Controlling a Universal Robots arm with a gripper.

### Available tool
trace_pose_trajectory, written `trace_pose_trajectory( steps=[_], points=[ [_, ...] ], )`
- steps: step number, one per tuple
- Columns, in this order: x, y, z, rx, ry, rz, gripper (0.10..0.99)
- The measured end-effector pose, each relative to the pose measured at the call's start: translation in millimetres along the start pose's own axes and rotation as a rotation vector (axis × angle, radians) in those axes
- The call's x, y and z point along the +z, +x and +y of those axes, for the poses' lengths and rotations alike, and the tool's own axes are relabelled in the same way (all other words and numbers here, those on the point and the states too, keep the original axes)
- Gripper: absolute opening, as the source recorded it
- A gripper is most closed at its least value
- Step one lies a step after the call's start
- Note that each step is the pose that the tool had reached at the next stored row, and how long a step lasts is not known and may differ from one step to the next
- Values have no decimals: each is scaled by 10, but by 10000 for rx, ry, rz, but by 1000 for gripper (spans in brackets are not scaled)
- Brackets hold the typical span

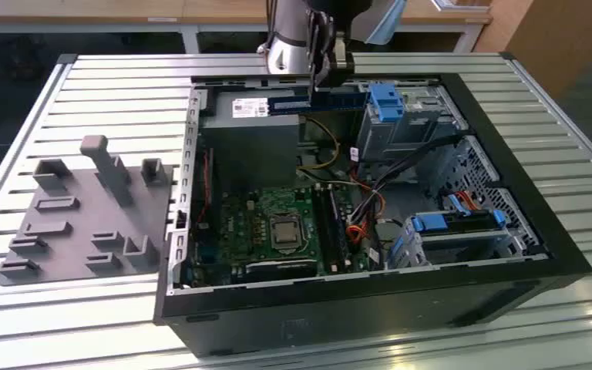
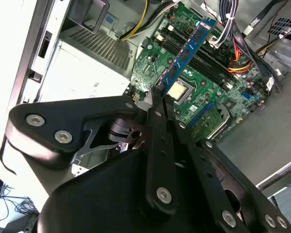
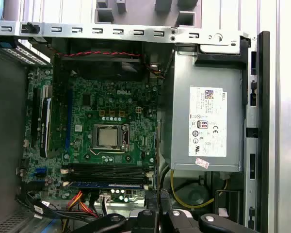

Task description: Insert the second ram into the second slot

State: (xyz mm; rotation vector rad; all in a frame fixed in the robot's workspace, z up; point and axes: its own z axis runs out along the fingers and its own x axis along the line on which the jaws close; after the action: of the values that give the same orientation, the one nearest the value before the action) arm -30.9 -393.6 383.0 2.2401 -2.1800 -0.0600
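In the exterior view my gripper (image 1: 325,94) hangs over the far end of the open computer case (image 1: 543,254), just right of the power supply. It is shut on the second ram (image 1: 294,103), a thin blue stick held level. The second wrist view has the fingers (image 2: 153,114) clamped on the stick (image 2: 186,51), which reaches out over the motherboard (image 2: 203,109). The dark memory slots (image 3: 106,171) lie beside the processor socket (image 3: 109,137) in the first wrist view. Another blue stick (image 3: 106,185) runs along the outermost slot. I cannot tell which is the second slot.
The grey power supply (image 1: 250,142) fills the case's far corner on the exterior view's left. Blue drive-bay clips (image 1: 387,104) and drive cages (image 1: 450,231) line the exterior view's right side, with loose cables (image 1: 378,189) between. A grey fixture plate (image 1: 80,216) sits outside the case.
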Motion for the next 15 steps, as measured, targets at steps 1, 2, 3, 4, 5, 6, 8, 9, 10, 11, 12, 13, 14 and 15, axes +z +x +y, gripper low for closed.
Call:
trace_pose_trajectory(
  steps=[1, 2, 3, 4, 5, 6, 8, 9, 10, 11, 12, 13, 14, 15],
  points=[
    [0, 0, 0, 0, 0, 0, 133],
    [0, 0, 0, 0, 0, 0, 133],
    [0, 0, 0, 0, 0, 0, 133],
    [0, 0, 0, 0, 0, 0, 133],
    [0, 0, 0, 1, 0, 1, 133],
    [0, 3, 0, 1, 0, 1, 133],
    [-1, 10, 1, 0, -1, 1, 133],
    [0, 13, 0, 0, 0, 1, 133],
    [-1, 19, 0, -1, -1, 2, 133],
    [-1, 29, 0, -1, -1, 2, 133],
    [0, 38, 1, 0, 0, 1, 133],
    [-1, 48, 1, 0, 0, 1, 133],
    [-1, 58, 2, 0, 0, 2, 133],
    [-1, 67, 2, 0, 0, 2, 133]
  ],
)
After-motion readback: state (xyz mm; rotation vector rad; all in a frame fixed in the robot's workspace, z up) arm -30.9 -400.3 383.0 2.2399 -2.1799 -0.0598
